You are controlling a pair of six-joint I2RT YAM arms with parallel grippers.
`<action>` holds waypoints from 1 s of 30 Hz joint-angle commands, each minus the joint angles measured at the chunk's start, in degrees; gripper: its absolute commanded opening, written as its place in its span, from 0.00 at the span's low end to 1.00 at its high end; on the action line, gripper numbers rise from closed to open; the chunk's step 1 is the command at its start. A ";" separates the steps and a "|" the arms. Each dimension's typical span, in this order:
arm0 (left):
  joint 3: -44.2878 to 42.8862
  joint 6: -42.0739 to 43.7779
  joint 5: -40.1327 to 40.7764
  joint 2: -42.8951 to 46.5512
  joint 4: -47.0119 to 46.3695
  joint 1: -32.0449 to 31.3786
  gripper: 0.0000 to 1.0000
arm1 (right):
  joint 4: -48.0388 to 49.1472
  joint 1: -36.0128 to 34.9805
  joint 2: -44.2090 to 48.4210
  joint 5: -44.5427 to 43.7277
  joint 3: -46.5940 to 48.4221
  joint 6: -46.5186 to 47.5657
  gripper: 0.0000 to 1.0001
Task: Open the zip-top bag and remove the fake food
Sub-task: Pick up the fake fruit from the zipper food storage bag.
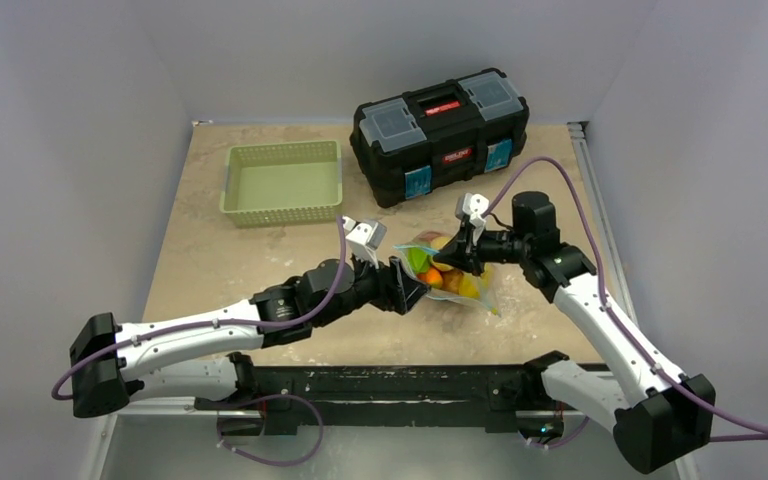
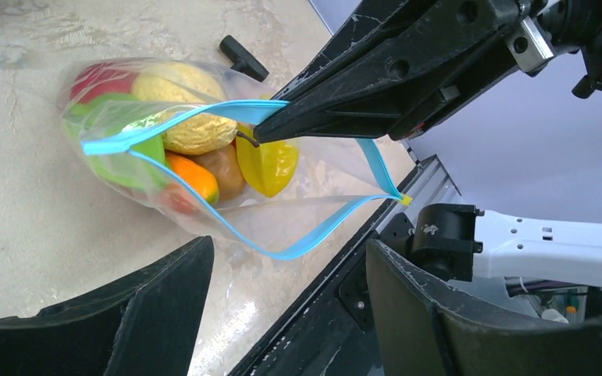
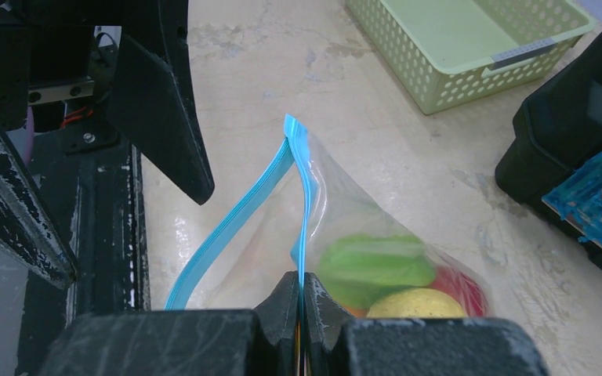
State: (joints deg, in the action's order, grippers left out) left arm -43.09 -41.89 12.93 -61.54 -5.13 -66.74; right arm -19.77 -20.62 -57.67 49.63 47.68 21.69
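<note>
Right pincer [image 3: 302, 291] clenched on one lip of teal zip strip [image 2: 204, 117]. Left pincer [image 2: 288, 249] released, fingers spread about opposite lip. Zip-top bag [image 1: 457, 280] mouth agape, bottom on bench [image 1: 250, 255] between arms, near black toolbox [image 1: 440, 130]. Fake food [image 2: 196, 125] inside bag.

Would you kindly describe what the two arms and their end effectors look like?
The left arm and right arm have white links with black joints and bases; a purple cable loops along each. The left end effector and right end effector have black wedge-shaped fingers, scuffed with pale scratches. A pale camera block tops each wrist.
</note>
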 commanded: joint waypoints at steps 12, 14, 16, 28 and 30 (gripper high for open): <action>-5.60 1.41 10.21 0.27 -0.73 -4.71 0.67 | 4.24 0.50 1.73 -1.91 -1.80 1.49 0.00; -6.74 2.82 11.19 -0.37 -1.13 -5.61 0.66 | 4.17 0.57 1.89 -1.44 -2.01 1.67 0.00; -8.35 3.75 11.77 -1.74 0.20 -5.79 0.65 | 4.19 0.87 1.98 -1.08 -2.17 1.74 0.00; -10.05 6.64 10.70 -10.80 -2.11 -2.29 0.50 | 4.36 1.08 0.29 -0.93 -1.89 1.62 0.00; -9.02 6.08 9.72 -11.52 -2.74 -1.35 0.48 | 4.35 1.09 0.04 -0.93 -1.84 1.71 0.00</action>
State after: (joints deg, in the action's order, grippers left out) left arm -52.69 -35.79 24.18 -72.44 -5.56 -69.89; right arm -17.26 -19.99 -57.43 47.75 45.63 22.59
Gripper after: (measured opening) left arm 0.494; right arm 0.004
